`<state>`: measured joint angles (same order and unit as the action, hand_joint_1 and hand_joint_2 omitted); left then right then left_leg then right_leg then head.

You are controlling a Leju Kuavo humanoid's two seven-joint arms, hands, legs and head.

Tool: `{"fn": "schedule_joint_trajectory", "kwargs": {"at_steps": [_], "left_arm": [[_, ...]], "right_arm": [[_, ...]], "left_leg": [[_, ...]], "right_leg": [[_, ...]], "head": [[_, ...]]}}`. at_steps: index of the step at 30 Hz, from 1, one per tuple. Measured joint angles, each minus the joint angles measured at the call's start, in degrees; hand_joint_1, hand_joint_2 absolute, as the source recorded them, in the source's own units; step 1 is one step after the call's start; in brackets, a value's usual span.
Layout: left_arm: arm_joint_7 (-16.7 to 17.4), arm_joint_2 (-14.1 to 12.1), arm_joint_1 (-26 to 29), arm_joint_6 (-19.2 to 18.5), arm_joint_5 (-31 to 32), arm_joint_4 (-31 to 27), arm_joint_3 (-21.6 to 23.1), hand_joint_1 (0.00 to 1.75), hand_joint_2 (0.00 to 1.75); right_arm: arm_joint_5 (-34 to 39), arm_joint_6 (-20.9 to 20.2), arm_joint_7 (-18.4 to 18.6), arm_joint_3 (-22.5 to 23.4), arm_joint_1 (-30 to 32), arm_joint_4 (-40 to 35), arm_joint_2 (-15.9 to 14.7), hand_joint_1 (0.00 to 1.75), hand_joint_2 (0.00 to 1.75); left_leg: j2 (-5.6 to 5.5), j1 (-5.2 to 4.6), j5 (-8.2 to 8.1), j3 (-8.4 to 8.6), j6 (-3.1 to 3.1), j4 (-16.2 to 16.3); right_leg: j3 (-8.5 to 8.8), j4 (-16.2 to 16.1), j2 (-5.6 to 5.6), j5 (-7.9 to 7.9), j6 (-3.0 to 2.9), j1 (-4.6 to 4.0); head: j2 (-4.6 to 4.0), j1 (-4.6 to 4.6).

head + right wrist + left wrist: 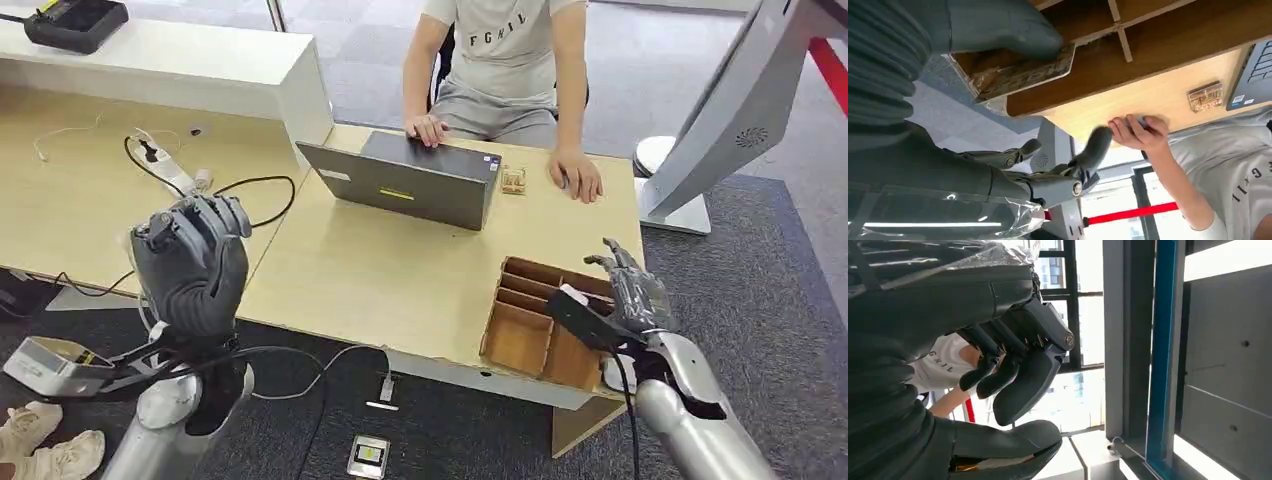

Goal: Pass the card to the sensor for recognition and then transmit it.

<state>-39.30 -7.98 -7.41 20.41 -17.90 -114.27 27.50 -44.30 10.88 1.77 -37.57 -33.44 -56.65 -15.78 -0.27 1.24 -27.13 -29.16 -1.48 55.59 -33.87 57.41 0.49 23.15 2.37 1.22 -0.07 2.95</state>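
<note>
Open over the wooden tray (520,335), the right hand (625,290) contrasts with the left hand (190,262), curled empty.

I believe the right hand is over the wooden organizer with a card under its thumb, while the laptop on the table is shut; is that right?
Not quite: the laptop is open, as the head view shows, with its screen up toward the seated person. The rest holds: the right hand is over the organizer with a card under its thumb.
</note>
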Motion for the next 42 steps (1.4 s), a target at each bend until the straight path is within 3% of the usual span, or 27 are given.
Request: {"fn": "schedule_joint_trajectory", "kwargs": {"at_steps": [28, 37, 42], "left_arm": [[-0.17, 0.0, 1.09, -1.31, 0.26, 0.02, -0.46, 1.62, 1.75], [-0.39, 0.02, 1.17, -1.42, 0.77, 0.0, -0.48, 1.64, 1.75], [-0.42, 0.02, 1.16, -1.05, 1.11, 0.0, -0.46, 1.64, 1.75]], "right_arm": [[0.79, 0.48, 0.07, -0.13, 0.13, 0.0, 1.03, 1.75, 1.75], [-1.68, 7.44, 0.04, 0.15, -0.1, -0.68, 1.31, 1.75, 1.75], [-3.41, 10.47, 1.9, 1.18, -1.77, -3.73, 1.25, 1.75, 1.75]], "left_leg": [[0.0, 0.0, 0.0, 0.0, 0.0, 0.0], [0.0, 0.0, 0.0, 0.0, 0.0, 0.0], [0.0, 0.0, 0.0, 0.03, 0.0, 0.01]], "right_leg": [[0.0, 0.0, 0.0, 0.0, 0.0, 0.0], [0.0, 0.0, 0.0, 0.0, 0.0, 0.0], [0.0, 0.0, 0.0, 0.0, 0.0, 0.0]], "head": [[0.0, 0.0], [0.0, 0.0], [0.0, 0.0]]}}
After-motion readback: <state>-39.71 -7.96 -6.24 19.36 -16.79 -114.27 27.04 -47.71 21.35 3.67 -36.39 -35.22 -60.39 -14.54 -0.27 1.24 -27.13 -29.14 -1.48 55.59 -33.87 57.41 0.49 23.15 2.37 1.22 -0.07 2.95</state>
